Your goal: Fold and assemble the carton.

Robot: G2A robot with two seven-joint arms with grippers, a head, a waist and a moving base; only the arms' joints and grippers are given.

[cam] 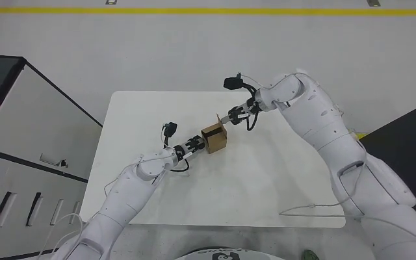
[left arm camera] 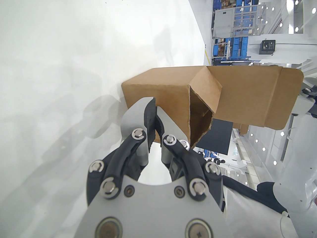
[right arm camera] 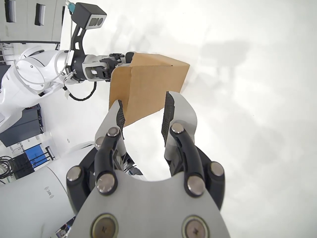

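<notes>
We find the carton [cam: 214, 138] near the middle of the table [cam: 273, 188], set between our two arms, which come at it from opposite sides along one slanting line. The left claw [left arm camera: 153, 108] is clenched. Its pads are drawn together with no cardboard between them that we can make out, and its tips lie against the carton's near wall, so we judge it a brace rather than a grasp. The right claw [right arm camera: 143, 100] is closing, its fingers [right arm camera: 182, 111] about half open, and a cardboard edge of the carton sits in the gap between them, unpinched. In the left wrist view one end of the box gapes open: a small side flap [left arm camera: 205, 87] is turned inward, while the large flap [left arm camera: 257, 95] stands out flat, running away from the box toward the right arm's side. We think the coming move turns on that. The unfolded flap's free end lies nearest the right claw, which is closing to take it, while the left claw backs the opposite wall. We judge the body erected but this end not yet closed. Pressing the flap over could slide so light a box across the smooth table unless the left claw holds firm.
</notes>
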